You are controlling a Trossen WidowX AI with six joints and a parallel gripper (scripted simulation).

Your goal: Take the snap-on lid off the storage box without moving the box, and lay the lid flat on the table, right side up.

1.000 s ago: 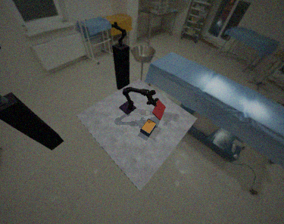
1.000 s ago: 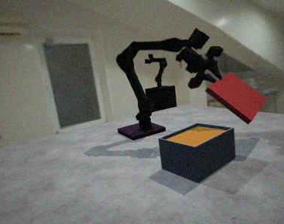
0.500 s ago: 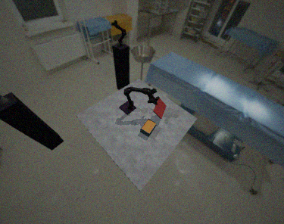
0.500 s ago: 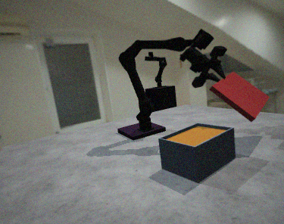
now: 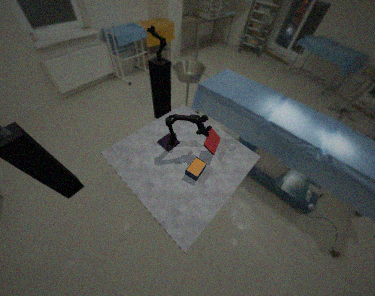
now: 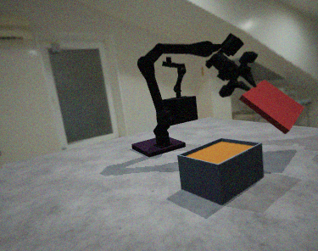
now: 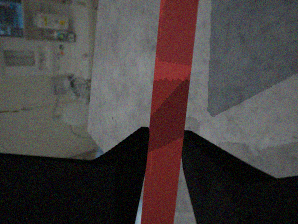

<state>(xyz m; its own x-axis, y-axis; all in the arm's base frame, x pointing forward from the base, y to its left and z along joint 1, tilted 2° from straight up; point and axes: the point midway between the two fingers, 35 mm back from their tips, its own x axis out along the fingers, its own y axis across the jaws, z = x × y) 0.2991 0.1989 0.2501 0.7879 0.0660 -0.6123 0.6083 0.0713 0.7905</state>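
Note:
The storage box is dark blue-grey and stands upright on the table, open at the top, with an orange inside. The red lid is in the air, steeply tilted, beyond the box and clear of it and of the table. My gripper is shut on the lid near its upper edge. In the wrist view the lid shows edge-on as a red band between the two black fingertips.
The pale grey table bears the box and the arm's dark purple base. The base is behind and to the left of the box in the exterior view. Shadows of the arm, lid and box lie on the table.

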